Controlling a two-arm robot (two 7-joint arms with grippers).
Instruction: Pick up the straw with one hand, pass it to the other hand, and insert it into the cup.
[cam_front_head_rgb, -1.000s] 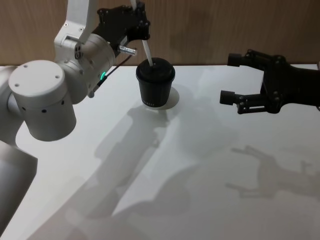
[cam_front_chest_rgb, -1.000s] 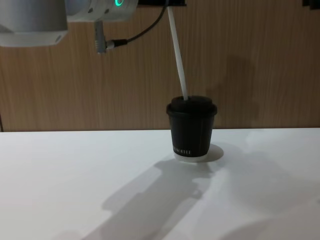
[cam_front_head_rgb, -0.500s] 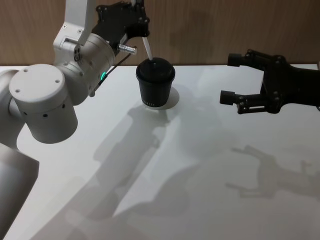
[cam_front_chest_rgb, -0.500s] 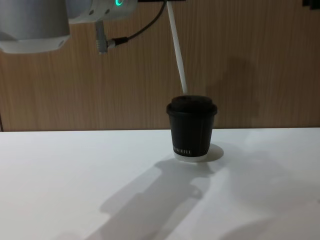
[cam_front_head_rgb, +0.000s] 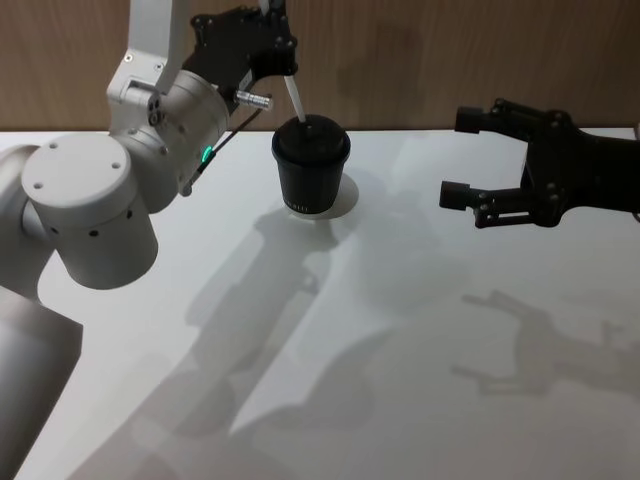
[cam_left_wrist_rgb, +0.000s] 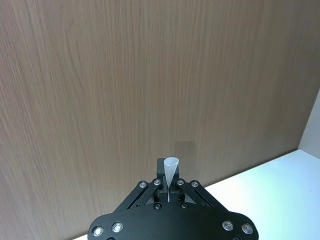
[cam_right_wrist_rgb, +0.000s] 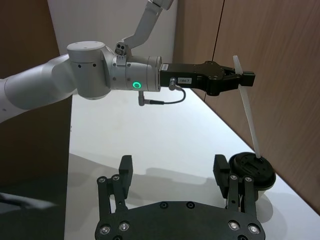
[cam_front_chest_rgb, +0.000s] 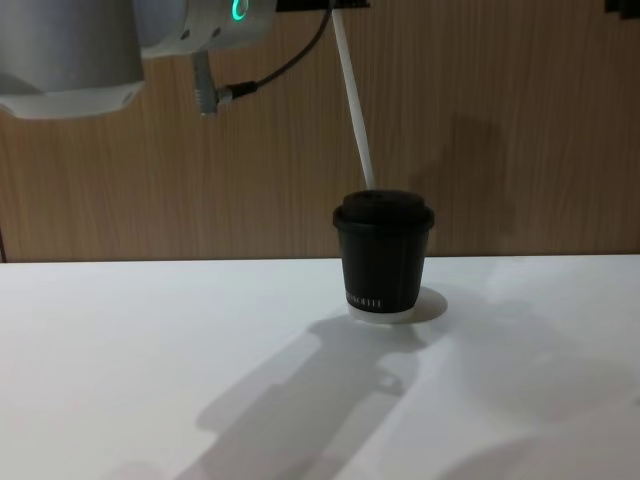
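Above cup (cam_front_head_rgb: 311, 165) | straw (cam_front_head_rgb: 295, 103) pinched in left end effector (cam_front_head_rgb: 277, 62), tilted

Probably a lab: bare white table (cam_front_head_rgb: 400, 380), wood-panelled wall (cam_front_chest_rgb: 520, 130).

Silver-grey left arm (cam_front_head_rgb: 120, 160) with teal ring light (cam_front_head_rgb: 204, 153), black cable (cam_front_chest_rgb: 285, 62), black screw-studded claws.

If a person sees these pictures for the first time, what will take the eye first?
First the white straw, slanting down to the lid of the black cup at the table's far edge near the wooden wall. The left gripper, on a silver arm with a teal light, grips the straw's top end above the cup. To the right, the right gripper hangs open over the table.
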